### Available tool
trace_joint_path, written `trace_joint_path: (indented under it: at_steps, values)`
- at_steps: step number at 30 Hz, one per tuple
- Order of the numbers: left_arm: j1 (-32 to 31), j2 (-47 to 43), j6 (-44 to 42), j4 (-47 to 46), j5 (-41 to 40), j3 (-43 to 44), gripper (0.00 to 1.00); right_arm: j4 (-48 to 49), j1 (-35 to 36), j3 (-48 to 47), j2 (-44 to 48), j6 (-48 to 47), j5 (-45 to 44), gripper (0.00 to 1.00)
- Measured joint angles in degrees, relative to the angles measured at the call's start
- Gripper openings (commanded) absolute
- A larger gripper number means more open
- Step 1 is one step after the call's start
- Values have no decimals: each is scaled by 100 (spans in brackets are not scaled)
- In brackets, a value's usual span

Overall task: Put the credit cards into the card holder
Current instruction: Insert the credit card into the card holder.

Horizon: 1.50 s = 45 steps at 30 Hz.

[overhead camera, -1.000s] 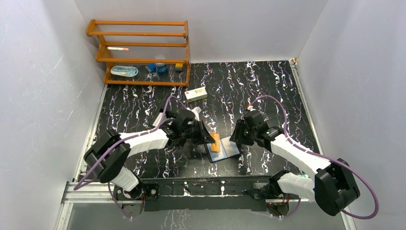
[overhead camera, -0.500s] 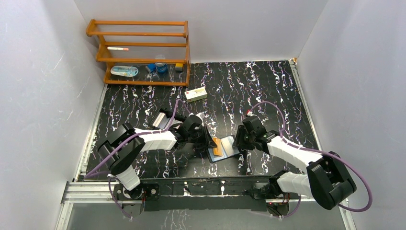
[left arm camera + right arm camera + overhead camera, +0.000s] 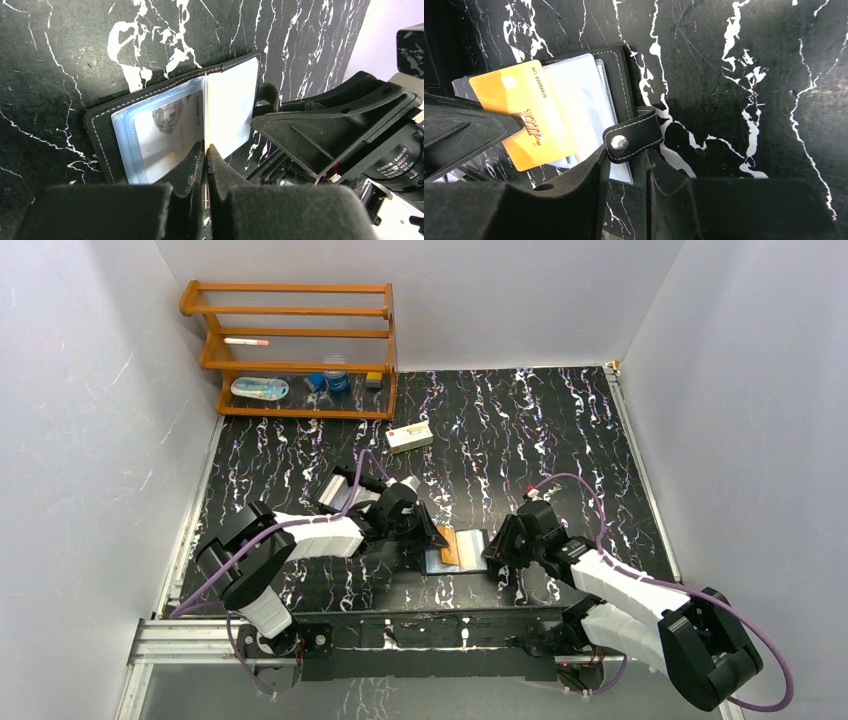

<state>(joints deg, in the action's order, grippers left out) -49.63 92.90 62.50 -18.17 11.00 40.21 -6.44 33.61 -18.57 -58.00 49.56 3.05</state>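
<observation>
Near edge of table [image 3: 560, 420], approx ctr: card holder [image 3: 472, 542]. Lies open and flat, black cover down, glossy blue-grey sleeves up. Faint print showing on a left-hand sleeve in left wrist view. White stitching along cover's rim. On right flap: snap tab [image 3: 631, 136], curled up off the flap, silver stud showing.

From the left, low over the holder: left gripper [image 3: 206, 148]. Fingers fully closed, pinching credit card [image 3: 526, 117] by the middle of one long edge. Orange, w/ "VIP" and a no. printed on its face. Seen edge-on in left wrist view, as a thin line right above holder's fold. Hangs tilted over holder's middle, free edge down at the sleeves. Can't tell whether inside a sleeve or only resting on top.

From the right, at holder's right flap: right gripper [image 3: 625, 156]. Jaws part-way apart, one finger over the sleeves, the other just outside flap's edge, snap tab btwn them. Can't tell whether gripping the flap or only straddling it.

Further back, toward table's ctr, well apart from holder and both grippers: cream carton [image 3: 410, 436], lying flat.

Far left corner: wooden rack [image 3: 290, 312], several shelves. Small items on lower shelves, pen-like stick higher up; too small to name.
</observation>
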Motion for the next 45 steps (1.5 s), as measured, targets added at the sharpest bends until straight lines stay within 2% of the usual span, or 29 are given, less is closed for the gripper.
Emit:
trace_joint_path:
  at_steps: [11, 24, 33, 45]
  values:
    - [-87, -332, 105, 20, -157, -39, 0, 210, 31, 151, 20, 295, 186, 33]
    - [-87, -286, -101, 57, -350, -170, 0, 240, 46, 166, 22, 323, 208, 33]
    - [-87, -120, -103, -286, -234, -299, 0, 286, 52, 188, 31, 323, 208, 33]
    - [-87, -61, -527, -238, -44, -289, 1, 317, 55, 199, 37, 321, 212, 33]
